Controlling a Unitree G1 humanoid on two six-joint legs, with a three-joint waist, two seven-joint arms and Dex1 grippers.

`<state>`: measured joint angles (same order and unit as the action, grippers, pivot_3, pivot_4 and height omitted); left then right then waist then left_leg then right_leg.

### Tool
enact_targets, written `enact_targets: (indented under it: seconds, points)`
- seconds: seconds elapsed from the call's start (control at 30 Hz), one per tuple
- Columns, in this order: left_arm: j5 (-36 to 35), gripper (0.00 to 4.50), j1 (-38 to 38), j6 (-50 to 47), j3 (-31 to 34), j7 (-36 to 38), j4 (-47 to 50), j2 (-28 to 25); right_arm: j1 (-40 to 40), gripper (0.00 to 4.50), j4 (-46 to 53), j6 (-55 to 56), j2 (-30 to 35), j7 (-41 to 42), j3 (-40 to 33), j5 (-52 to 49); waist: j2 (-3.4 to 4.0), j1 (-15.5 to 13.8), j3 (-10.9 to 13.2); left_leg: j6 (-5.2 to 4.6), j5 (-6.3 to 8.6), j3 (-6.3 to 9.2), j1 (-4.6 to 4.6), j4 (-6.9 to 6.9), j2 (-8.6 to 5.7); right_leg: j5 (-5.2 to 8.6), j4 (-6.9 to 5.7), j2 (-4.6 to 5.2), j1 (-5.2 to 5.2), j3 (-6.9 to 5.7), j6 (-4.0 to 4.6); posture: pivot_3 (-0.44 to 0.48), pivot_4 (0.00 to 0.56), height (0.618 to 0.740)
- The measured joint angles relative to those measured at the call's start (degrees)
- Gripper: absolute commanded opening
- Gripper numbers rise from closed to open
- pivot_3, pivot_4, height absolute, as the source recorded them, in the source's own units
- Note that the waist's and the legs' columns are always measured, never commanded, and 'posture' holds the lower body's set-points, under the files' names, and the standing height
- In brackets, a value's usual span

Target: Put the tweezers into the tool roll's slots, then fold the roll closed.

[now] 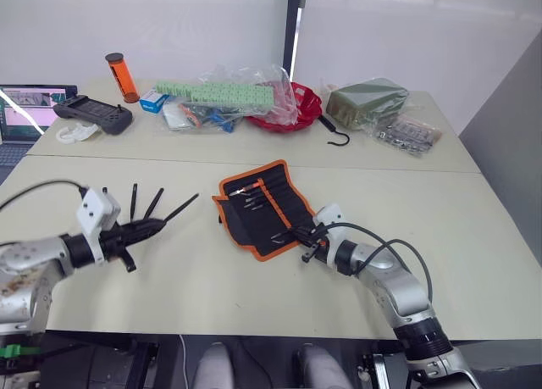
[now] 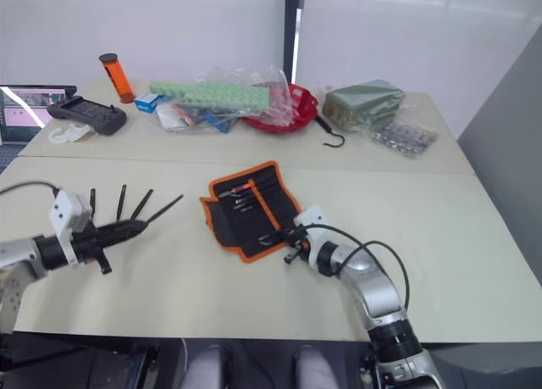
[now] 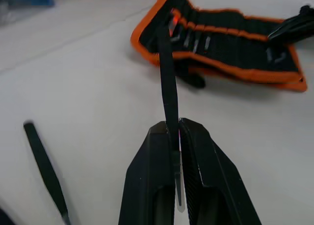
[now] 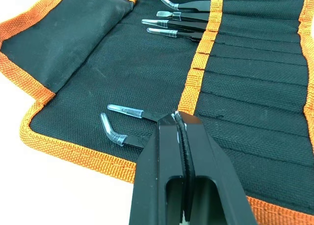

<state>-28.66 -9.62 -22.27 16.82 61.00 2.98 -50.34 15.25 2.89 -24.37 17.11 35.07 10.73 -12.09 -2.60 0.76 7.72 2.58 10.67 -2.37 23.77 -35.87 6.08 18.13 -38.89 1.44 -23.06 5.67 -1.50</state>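
Observation:
The tool roll (image 1: pixel 269 209) lies open and flat in the middle of the table, black with orange edging. Several tweezers (image 4: pixel 169 23) sit in its slots (image 4: pixel 255 63), with two more (image 4: pixel 128 110) near the roll's right end. My right gripper (image 4: pixel 176 118) is shut, its tips resting on the roll's right end just over the shaft of one of those two. To the left of the roll, my left gripper (image 3: pixel 172 128) is shut on one black tweezers (image 3: pixel 167 73), which points toward the roll. Three loose tweezers (image 1: pixel 134 199) lie just beyond it.
At the back stand an orange tube (image 1: pixel 123 77), a black controller (image 1: pixel 93 113), a laptop (image 1: pixel 25 109), plastic bags with green parts (image 1: pixel 224 97), a red dish (image 1: pixel 301 109), a black hook (image 1: pixel 339 139) and a dark green packet (image 1: pixel 366 101). A seam (image 1: pixel 406 169) joins the two tables.

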Motion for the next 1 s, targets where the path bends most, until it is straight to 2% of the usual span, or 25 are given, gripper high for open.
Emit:
enact_targets:
  seconds: [0.07, 0.23, 0.37, 0.5, 0.7, 1.0]
  points:
    - [-0.96, 0.01, -4.97, -3.73, -1.53, -0.92, 2.06, -0.42, 0.06, 0.0, -0.07, 0.04, -0.03, -0.15, 0.1, 0.03, 0.0, -0.01, 0.0, 0.0, 0.0, 0.01, -0.01, -0.02, 0.0, 0.0, 0.0, -0.02, 0.02, 0.01, -0.02, 0.0, 0.15, 0.737]
    - [-0.98, 0.01, -16.21, -13.51, -10.59, -1.03, 4.01, -0.47, 0.0, 0.0, -0.14, 0.26, -0.72, -0.49, 0.22, 0.03, 0.01, 0.1, 0.01, 0.0, 0.0, 0.04, 0.0, -0.02, -0.02, 0.01, 0.0, -0.07, 0.01, 0.04, -0.05, 0.0, 0.15, 0.737]
    - [1.1, 0.01, -25.38, -18.1, -18.79, -1.58, 2.76, 2.2, -0.27, 0.0, -0.07, 0.41, -1.14, -1.24, 0.1, 0.06, 0.01, 0.05, 0.01, -0.01, 0.0, 0.08, 0.01, -0.05, -0.03, 0.0, -0.01, -0.09, 0.03, 0.05, -0.06, 0.0, 0.15, 0.737]
    - [6.16, 0.01, -33.67, -19.81, -26.99, -1.43, -3.84, 6.25, -0.6, 0.0, 0.09, 0.5, -1.96, -2.15, 0.01, 0.09, 0.01, 0.11, 0.01, -0.01, -0.01, 0.13, 0.02, -0.07, -0.04, 0.0, -0.02, -0.14, 0.02, 0.06, -0.07, 0.0, 0.15, 0.737]
    - [13.37, 0.01, -38.89, -15.86, -35.3, 2.61, -15.02, 9.7, -1.11, 0.0, 0.59, 0.68, -2.34, -3.15, 0.04, 0.09, 0.07, 0.16, 0.05, -0.02, -0.01, 0.16, 0.04, -0.07, -0.04, 0.0, -0.02, -0.16, 0.01, 0.09, -0.07, 0.0, 0.15, 0.737]
    - [20.74, 0.01, -40.45, -8.69, -39.22, 7.63, -26.51, 13.68, -2.18, 0.0, 1.5, 0.91, -2.87, -4.88, -0.09, 0.09, 0.07, 0.07, 0.05, -0.02, -0.01, 0.17, 0.09, -0.1, -0.06, 0.0, -0.02, -0.15, 0.01, 0.08, -0.08, 0.0, 0.15, 0.737]
